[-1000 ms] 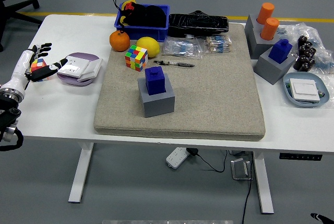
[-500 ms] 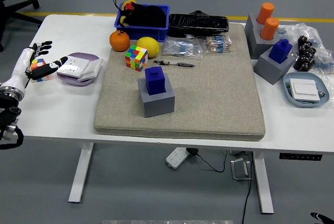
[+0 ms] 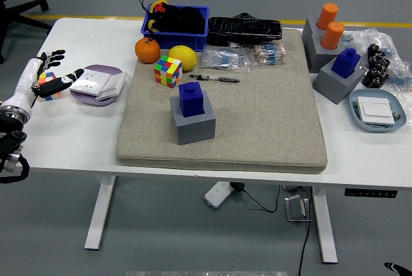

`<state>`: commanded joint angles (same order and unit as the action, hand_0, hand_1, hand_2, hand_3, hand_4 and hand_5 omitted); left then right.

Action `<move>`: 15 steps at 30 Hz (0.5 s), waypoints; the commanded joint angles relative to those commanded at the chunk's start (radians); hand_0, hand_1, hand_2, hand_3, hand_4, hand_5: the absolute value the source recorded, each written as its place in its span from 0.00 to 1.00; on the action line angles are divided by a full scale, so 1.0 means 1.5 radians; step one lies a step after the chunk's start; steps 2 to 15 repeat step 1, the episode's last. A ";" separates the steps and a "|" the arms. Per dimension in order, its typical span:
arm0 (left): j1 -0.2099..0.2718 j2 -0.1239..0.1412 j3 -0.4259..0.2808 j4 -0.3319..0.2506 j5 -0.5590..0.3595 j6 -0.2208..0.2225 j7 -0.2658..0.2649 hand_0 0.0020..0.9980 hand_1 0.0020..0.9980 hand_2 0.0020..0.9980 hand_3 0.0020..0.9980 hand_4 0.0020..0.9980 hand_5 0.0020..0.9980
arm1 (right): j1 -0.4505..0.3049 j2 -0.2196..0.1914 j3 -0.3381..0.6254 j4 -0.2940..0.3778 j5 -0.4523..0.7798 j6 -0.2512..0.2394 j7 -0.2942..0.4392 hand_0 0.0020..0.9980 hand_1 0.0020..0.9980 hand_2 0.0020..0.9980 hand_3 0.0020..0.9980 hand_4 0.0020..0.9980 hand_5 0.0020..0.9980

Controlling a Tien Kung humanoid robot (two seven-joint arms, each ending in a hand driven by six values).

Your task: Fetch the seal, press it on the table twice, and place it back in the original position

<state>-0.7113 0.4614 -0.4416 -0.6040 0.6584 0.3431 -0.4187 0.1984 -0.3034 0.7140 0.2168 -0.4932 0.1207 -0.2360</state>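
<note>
Left hand at 9 o'clock has drifted slightly outward, fingers released, holding nothing. Blue seal sits in its grey holder; stage undetermined.

The left arm is cut off by the left edge. A small multicoloured object beneath the left hand's fingers is partly hidden.

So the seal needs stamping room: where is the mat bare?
The mat is bare right of the blue seal in its grey holder, and along its near edge. The far edge is crowded: cube, lemon, pen, packets.
</note>
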 joint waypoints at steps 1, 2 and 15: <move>0.000 0.000 0.001 0.000 0.000 0.000 0.000 0.92 0.84 0.85 0.84 0.88 0.41 | 0.000 0.000 0.000 0.000 0.000 0.000 0.000 0.85 0.77 0.71 0.74 0.79 0.56; 0.000 0.000 0.001 0.000 0.000 0.000 0.000 0.92 0.84 0.85 0.84 0.88 0.41 | 0.000 0.000 0.000 0.000 0.000 0.000 0.000 0.85 0.77 0.71 0.74 0.79 0.56; 0.000 0.000 0.001 0.000 0.000 0.000 0.000 0.92 0.84 0.85 0.84 0.88 0.41 | 0.000 0.000 0.000 0.000 0.000 0.000 0.000 0.85 0.77 0.71 0.74 0.79 0.56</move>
